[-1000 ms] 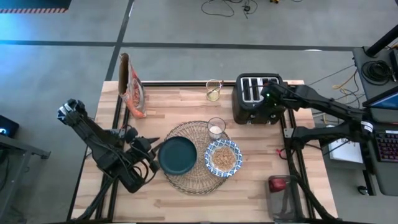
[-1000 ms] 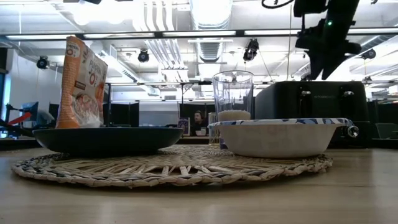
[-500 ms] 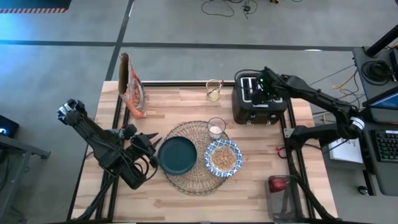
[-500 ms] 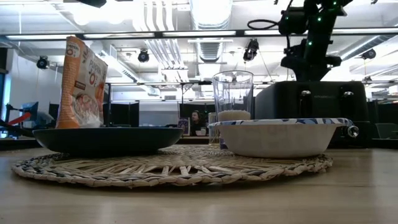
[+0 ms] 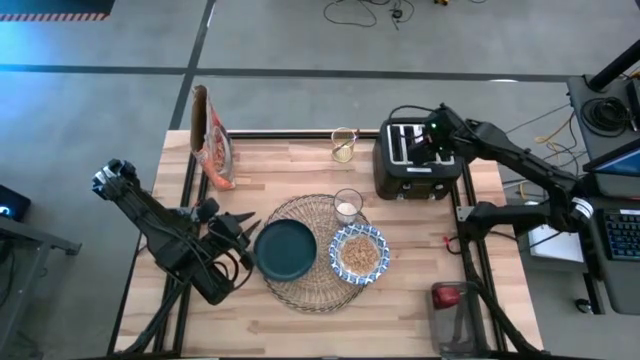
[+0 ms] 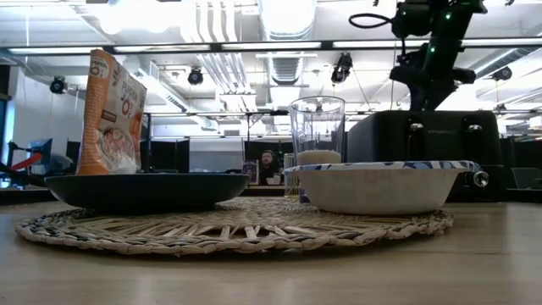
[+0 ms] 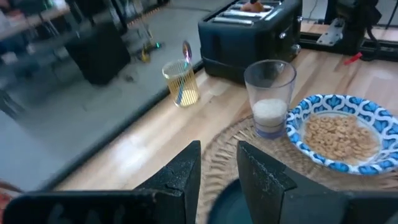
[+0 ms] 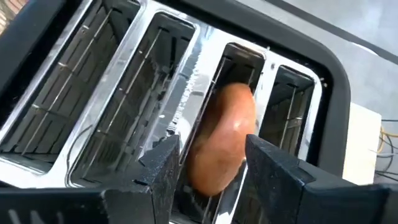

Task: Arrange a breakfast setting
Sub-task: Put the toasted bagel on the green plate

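My right hand (image 8: 208, 165), fingers spread astride a browned oval bread piece (image 8: 221, 140) in the black four-slot toaster (image 5: 412, 158), closes to extract it for the dark teal plate (image 5: 285, 250) beside my partly closed left hand (image 7: 219, 163).

two dark, jointed arms, black cables along their links, green indicator lights on the right arm (image 5: 500, 152)

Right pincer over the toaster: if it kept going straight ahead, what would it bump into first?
Probably the brown bread piece standing in a slot of the black toaster; the right pincer straddles it, fingers either side.
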Robot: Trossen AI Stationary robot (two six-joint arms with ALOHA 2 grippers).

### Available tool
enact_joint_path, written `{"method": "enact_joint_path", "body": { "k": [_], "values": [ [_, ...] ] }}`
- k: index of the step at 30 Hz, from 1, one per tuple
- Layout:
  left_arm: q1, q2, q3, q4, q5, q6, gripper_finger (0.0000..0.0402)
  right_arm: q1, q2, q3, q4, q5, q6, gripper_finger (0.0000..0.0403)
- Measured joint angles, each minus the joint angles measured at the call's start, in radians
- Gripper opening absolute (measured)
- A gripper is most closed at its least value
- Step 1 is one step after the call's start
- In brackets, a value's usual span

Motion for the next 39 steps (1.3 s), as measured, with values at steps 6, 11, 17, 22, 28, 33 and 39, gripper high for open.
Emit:
{"method": "enact_joint_path", "body": {
  "k": [6,11,17,22,28,33,39],
  "values": [
    [0.006,-0.002,0.019,0.000,-0.121,0.102,0.0088,-0.016,0.022,-0.016,0.004,0.025,0.008,0.0175],
    [0.006,-0.002,0.021,0.000,-0.143,0.126,0.0088,-0.038,0.066,-0.033,0.029,0.036,-0.002,0.0175],
    [0.006,-0.002,0.021,0.000,-0.143,0.143,0.0088,-0.051,0.117,-0.033,0.062,0.052,-0.008,0.0161],
    [0.006,-0.002,0.021,0.000,-0.144,0.151,0.0088,-0.051,0.109,-0.032,0.066,0.048,-0.005,0.0139],
    [0.006,-0.002,0.018,-0.001,-0.146,0.151,0.0088,-0.050,0.078,-0.034,0.059,0.006,0.005,0.0123],
    [0.006,-0.002,0.018,-0.001,-0.146,0.151,0.0088,-0.051,0.073,-0.034,0.058,-0.012,0.005,0.0117],
    [0.006,-0.002,0.017,-0.001,-0.146,0.151,0.0088,-0.051,0.092,-0.040,0.059,-0.007,-0.004,0.0116]
  ]
}}
